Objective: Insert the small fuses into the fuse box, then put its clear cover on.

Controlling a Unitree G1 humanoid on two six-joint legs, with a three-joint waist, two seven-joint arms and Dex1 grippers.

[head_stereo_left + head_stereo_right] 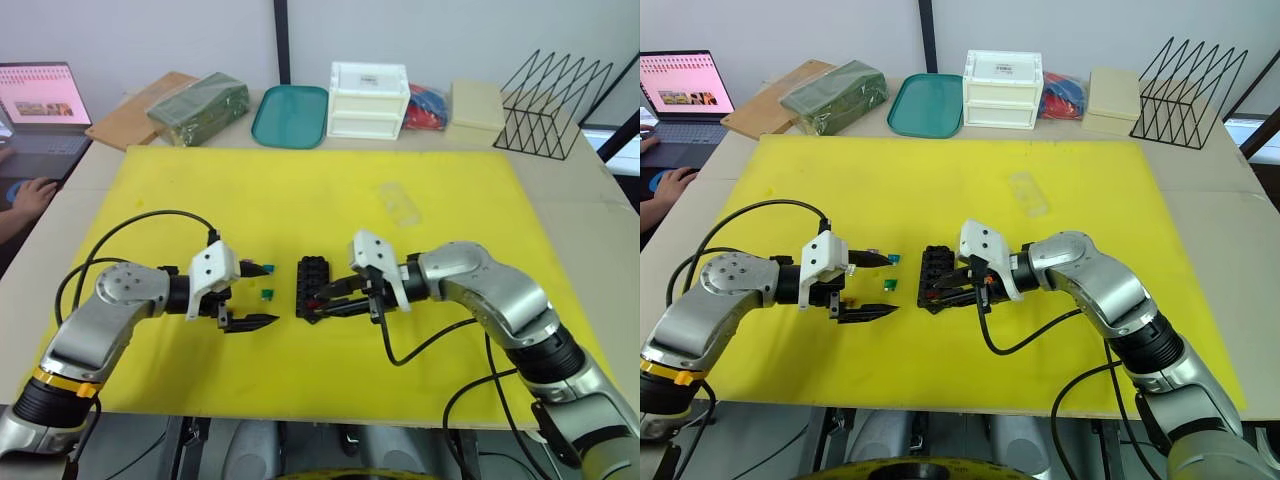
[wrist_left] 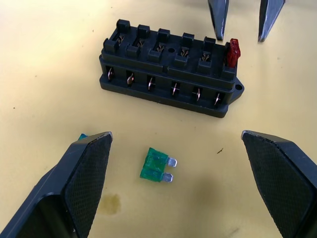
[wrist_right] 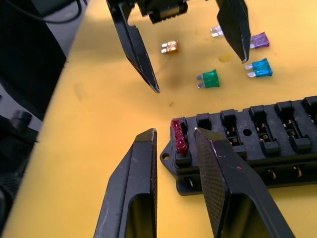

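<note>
The black fuse box (image 1: 312, 280) lies mid-mat, and a red fuse (image 3: 179, 136) stands in its corner slot. My right gripper (image 3: 174, 131) is open, one finger on each side of the red fuse without touching it. My left gripper (image 2: 176, 135) is wide open just left of the box, with the green fuse (image 2: 158, 166) flat on the mat between its fingers. The teal fuse (image 3: 260, 68), purple fuse (image 3: 260, 39) and orange fuse (image 3: 170, 46) lie loose around that gripper. The clear cover (image 1: 398, 202) lies farther back on the right of the yellow mat (image 1: 180, 180).
Along the far table edge stand a teal tray (image 1: 290, 115), a white drawer box (image 1: 368, 100), a beige box (image 1: 477, 105) and a black wire rack (image 1: 555, 90). A green packet (image 1: 200, 108) and a laptop (image 1: 40, 105) sit far left, with a person's hand (image 1: 30, 195) beside it.
</note>
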